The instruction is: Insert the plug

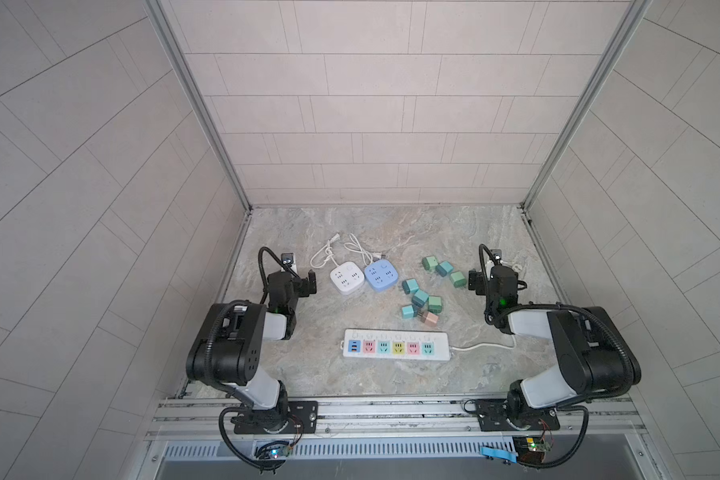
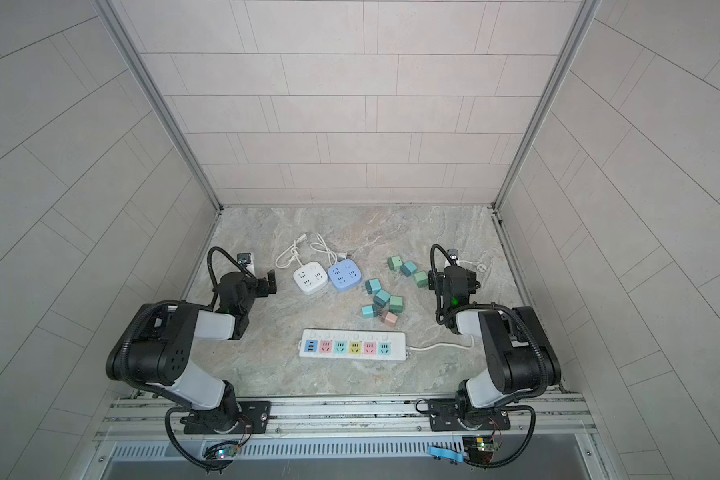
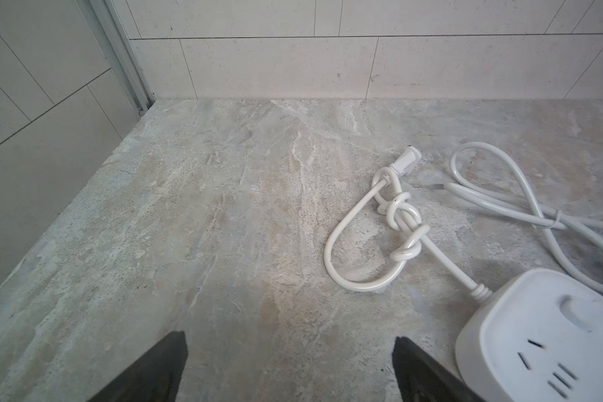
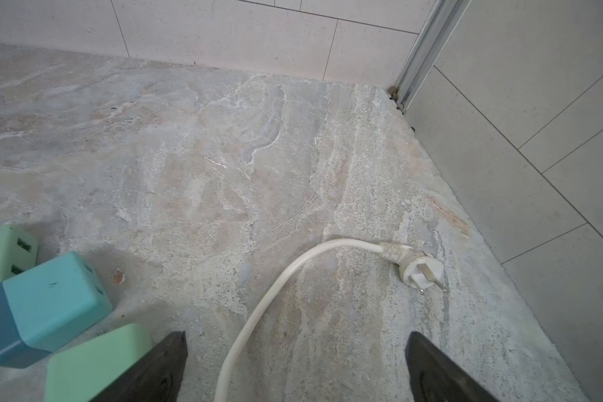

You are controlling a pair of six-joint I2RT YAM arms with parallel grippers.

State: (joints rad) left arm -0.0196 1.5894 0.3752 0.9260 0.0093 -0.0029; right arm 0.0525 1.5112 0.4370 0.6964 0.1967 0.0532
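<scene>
Left gripper [image 3: 289,348]: jaws apart, empty, above the bench [image 3: 188,226].
Right gripper [image 4: 295,348]: jaws apart, empty, above white cord [image 4: 275,289].
Plug [image 4: 420,273]: lying on bench, at cord's end.

The left arm [image 1: 225,345] and right arm [image 1: 578,357] pair black joint housings with pale grey links. Ribbed black hoses [image 1: 262,266] loop behind the wrists, each marked by small green lights [image 1: 503,301].

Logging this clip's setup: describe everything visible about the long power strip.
The strip is a long white plastic bar lying flat near the table's front edge. Its face shows a blue USB block at the left end, then five empty sockets: pink, teal, yellow, pink, teal, with small buttons along the far edge. A white cord leaves its right end. Nothing else touches it.
</scene>
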